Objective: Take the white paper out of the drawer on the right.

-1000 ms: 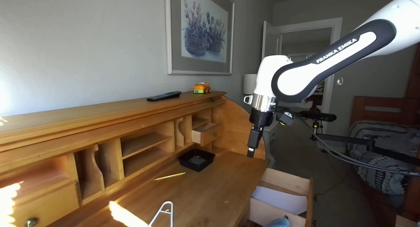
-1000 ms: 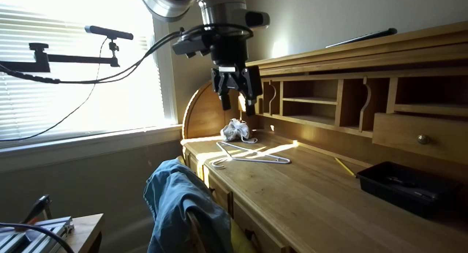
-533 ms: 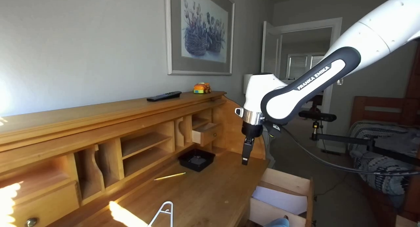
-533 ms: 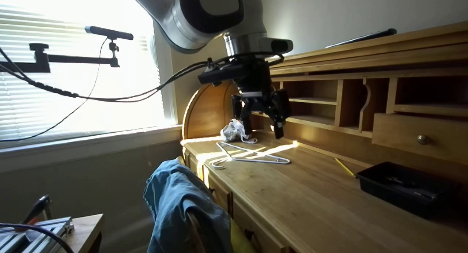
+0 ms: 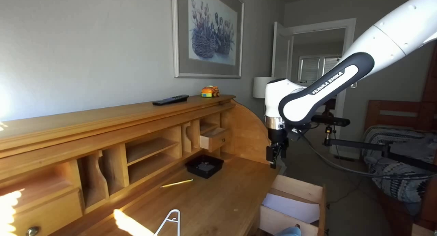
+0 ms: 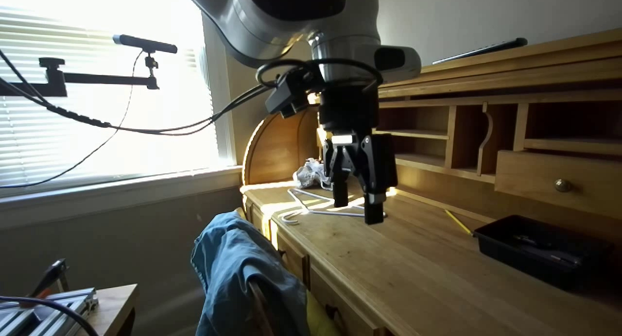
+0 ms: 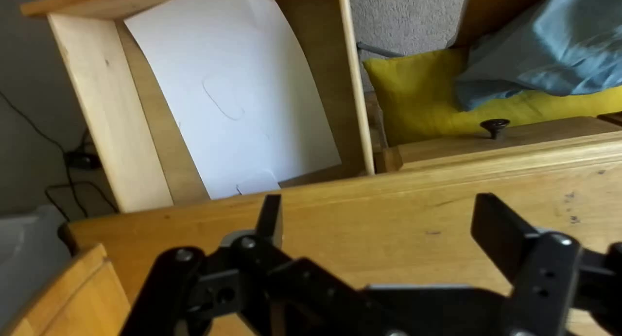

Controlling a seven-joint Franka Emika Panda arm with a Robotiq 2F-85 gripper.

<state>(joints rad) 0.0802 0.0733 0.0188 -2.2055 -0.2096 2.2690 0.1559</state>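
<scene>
Shifting over the desk (image 5: 218,195) since the earlier frame, the robot arm (image 5: 327,86) is nearing the drawer (image 5: 298,187), which is standing open, lower than the desk's top. Inside, the white paper (image 7: 233,93) is lying past the desk's edge, up and left of the gripper (image 7: 380,217) in the wrist view, its long axis running outward. That gripper is gaping wide, holding nothing.

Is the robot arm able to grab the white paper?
Probably yes: the claw is open, and the pulled-out drawer leaves most of the white paper uncovered. The claw must first pass the desk edge.
</scene>
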